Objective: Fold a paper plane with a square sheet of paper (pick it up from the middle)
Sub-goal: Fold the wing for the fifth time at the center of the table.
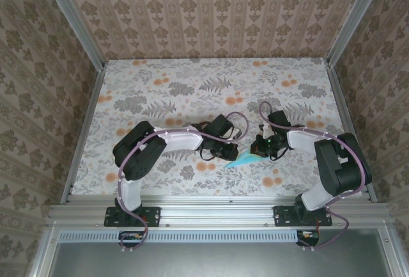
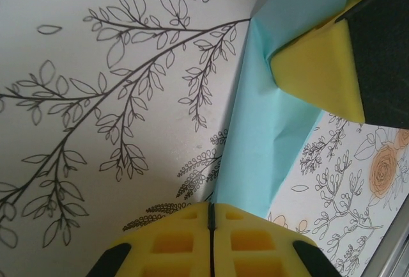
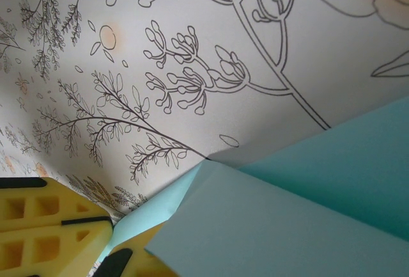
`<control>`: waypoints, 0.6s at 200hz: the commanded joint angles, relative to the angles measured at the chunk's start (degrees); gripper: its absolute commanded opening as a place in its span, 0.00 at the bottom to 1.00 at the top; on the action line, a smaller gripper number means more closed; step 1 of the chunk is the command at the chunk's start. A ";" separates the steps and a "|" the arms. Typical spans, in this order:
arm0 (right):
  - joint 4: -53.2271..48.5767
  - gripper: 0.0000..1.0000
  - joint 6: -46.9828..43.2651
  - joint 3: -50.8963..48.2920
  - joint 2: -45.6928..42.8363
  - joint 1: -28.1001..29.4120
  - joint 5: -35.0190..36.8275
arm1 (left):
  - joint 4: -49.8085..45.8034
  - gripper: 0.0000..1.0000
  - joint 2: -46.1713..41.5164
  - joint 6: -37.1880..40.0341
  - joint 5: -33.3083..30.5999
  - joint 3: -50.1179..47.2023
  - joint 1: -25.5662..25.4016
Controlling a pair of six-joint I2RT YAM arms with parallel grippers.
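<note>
Since the left fingers and right fingers were both pinched shut on the paper plane, tugging toward 9 and 3 o'clock could've torn it.

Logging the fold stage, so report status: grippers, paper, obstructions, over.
Left gripper shut on paper plane, near end. Right gripper shut on it farther along. No obstructions seen.

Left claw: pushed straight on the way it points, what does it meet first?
The left claw, shut, would meet the paper plane, which begins right at its fingertips. Beyond, off to one side, sits the yellow pad of the right claw; whether it lies in line is unclear.
</note>
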 commanded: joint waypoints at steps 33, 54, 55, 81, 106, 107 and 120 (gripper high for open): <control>-3.92 0.00 0.09 -2.39 0.24 0.42 4.59 | 0.79 0.06 1.02 -0.85 2.31 -0.29 -1.28; -3.76 0.00 0.11 -2.57 -0.02 0.44 4.53 | 1.30 0.06 1.19 -0.74 2.45 -0.41 -1.66; -3.71 0.00 0.11 -2.57 0.02 0.42 4.54 | 1.31 0.06 1.19 -0.72 2.51 -0.39 -1.65; -3.63 0.00 0.28 -2.75 -0.21 0.45 4.63 | 1.41 0.06 1.46 -0.54 2.34 -0.37 -2.31; -3.62 0.00 0.29 -2.67 -0.15 0.45 4.68 | 1.21 0.06 1.46 -0.27 1.67 -0.21 -2.70; -3.64 0.00 0.29 -2.67 -0.13 0.43 4.74 | 1.22 0.07 1.46 -0.27 1.64 -0.20 -2.70; -3.70 0.00 0.32 -2.66 -0.11 0.41 4.74 | 1.32 0.07 1.32 -0.34 1.62 -0.20 -2.85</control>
